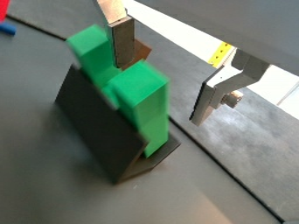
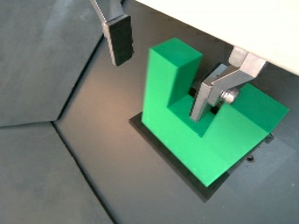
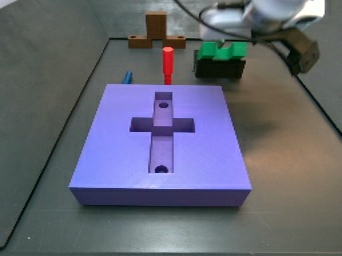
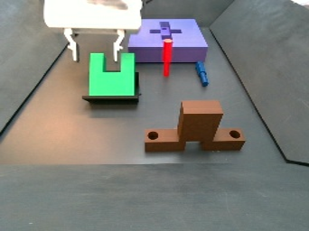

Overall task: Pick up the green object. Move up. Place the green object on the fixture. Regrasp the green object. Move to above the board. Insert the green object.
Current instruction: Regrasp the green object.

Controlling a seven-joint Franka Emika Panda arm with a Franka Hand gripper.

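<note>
A dark grey floor carries everything. The green object (image 4: 112,79) sits on the fixture (image 4: 111,97), its notch facing up in a wrist view (image 2: 201,118). The gripper (image 4: 96,50) hangs right over it, its 2 fingers (image 2: 119,39) spread apart and gripping nothing. The board (image 3: 163,140) lies well apart, with a red peg (image 3: 168,65) standing at its edge and a blue piece (image 4: 201,72) nearby. A brown stand (image 4: 197,128) is off by itself
</note>
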